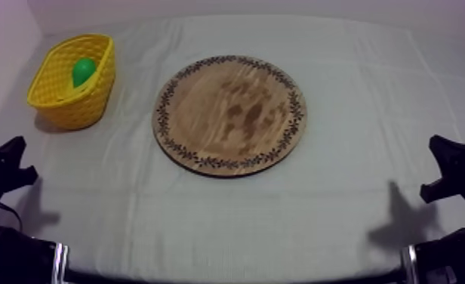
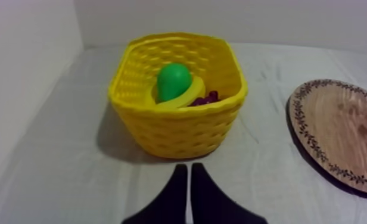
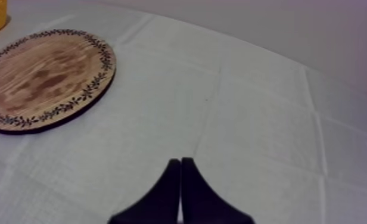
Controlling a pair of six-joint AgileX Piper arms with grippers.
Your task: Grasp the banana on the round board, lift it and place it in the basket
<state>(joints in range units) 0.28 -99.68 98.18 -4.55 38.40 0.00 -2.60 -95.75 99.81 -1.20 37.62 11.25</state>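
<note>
The banana (image 2: 186,96) is not on the board (image 1: 230,115). It lies inside the yellow basket (image 2: 180,128), curled round the bottom of a green pear (image 2: 174,80). So the job looks done. The board is bare, just wood with a leafy rim.

The left gripper (image 2: 189,168) faces the basket from close by. Its two black fingers are pressed together into a thin point and hold nothing. The right gripper (image 3: 180,162) is the same: fingers together, nothing in them, over the cloth (image 1: 205,219) beside the board.

The banana is a toy, so I think it is light and hard, with a smooth skin that could slip. If it had to be picked up, the best place would be across its middle, where it is thin enough to pinch.

The pear leans on it and the basket walls stand close around, so that would be a tight fit. Something dark red (image 2: 205,98) lies beside the banana too. I cannot tell what it is.
</note>
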